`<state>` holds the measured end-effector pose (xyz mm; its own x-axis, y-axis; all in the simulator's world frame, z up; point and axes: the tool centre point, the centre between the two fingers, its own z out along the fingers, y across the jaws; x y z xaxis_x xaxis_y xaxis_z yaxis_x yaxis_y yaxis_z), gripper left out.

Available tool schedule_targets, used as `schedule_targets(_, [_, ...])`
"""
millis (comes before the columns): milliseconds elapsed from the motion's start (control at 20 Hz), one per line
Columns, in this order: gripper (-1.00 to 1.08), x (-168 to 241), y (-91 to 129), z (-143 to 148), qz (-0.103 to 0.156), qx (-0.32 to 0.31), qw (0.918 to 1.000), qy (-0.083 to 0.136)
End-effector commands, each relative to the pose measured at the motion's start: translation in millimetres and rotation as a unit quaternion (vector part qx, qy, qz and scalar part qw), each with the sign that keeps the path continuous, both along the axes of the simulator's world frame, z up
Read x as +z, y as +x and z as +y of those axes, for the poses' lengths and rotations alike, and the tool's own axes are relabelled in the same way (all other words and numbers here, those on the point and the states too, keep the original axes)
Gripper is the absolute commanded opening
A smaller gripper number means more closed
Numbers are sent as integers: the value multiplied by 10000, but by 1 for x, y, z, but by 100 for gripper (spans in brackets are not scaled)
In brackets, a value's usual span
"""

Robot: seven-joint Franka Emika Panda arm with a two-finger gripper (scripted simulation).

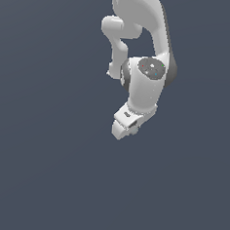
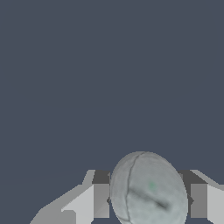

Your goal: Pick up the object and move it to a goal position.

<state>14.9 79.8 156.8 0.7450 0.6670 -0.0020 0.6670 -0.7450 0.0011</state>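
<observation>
Up in the air over a plain dark floor hangs the white arm (image 1: pixel 141 50). Its gripper (image 2: pixel 148 199) is closed around the ball (image 2: pixel 148 190), one finger (image 2: pixel 100 197) on each side. That ball looks small, light, hard and slippery, so squeezing its middle seems safest.

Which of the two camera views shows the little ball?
The wrist view: the mottled grey-green ball sits between the tool's fingers. In the exterior view it is hidden behind the white tool.
</observation>
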Motion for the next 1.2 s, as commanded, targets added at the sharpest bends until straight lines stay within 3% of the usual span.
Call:
schedule_targets(0, [-100,26,-9,4,-3,0,10000,-1])
schedule_targets(650, [-100,148,-50,23,-2,4,10000,7])
schedule_targets(1150, [-100,186,-60,29,-3,0,10000,12])
